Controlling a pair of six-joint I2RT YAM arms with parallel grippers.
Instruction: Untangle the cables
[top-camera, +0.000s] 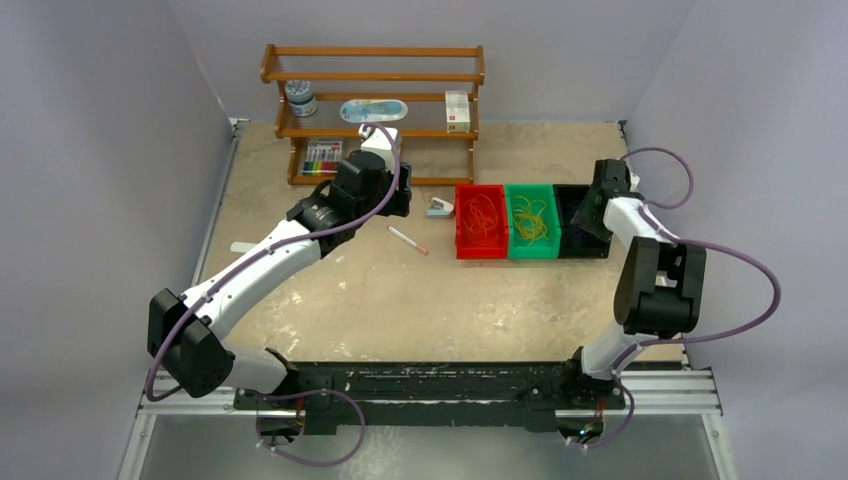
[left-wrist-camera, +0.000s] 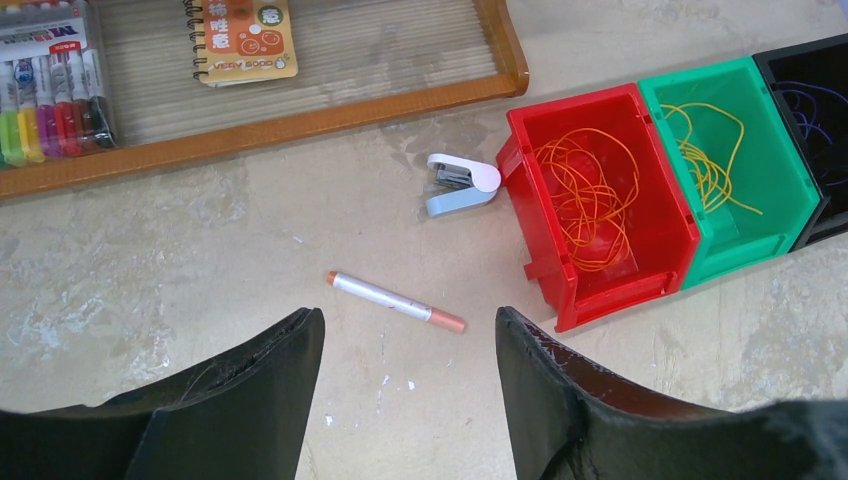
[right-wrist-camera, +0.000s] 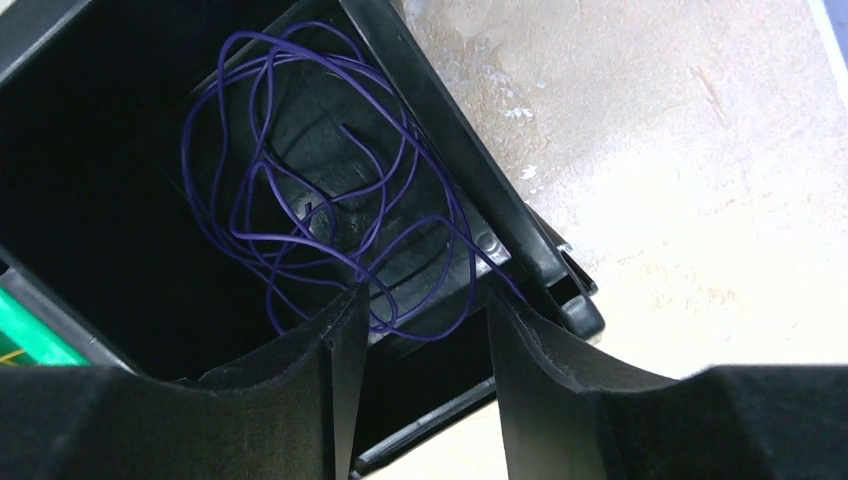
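Inside black plastic bin (right-wrist-camera: 450, 170): thin purple looped wire (right-wrist-camera: 320, 200), strand over rim. Just above, right gripper (right-wrist-camera: 425, 300) spread, empty; could snag loop, drag out. Nearby, orange wire (left-wrist-camera: 590, 200) in red bin (left-wrist-camera: 545, 260), yellow wire (left-wrist-camera: 705, 150) in green bin (left-wrist-camera: 745, 250); left gripper (left-wrist-camera: 405, 330) spread, empty.

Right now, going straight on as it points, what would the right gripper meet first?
Likely the purple cable coiled in the black bin; the open right gripper points into it, depth unclear.
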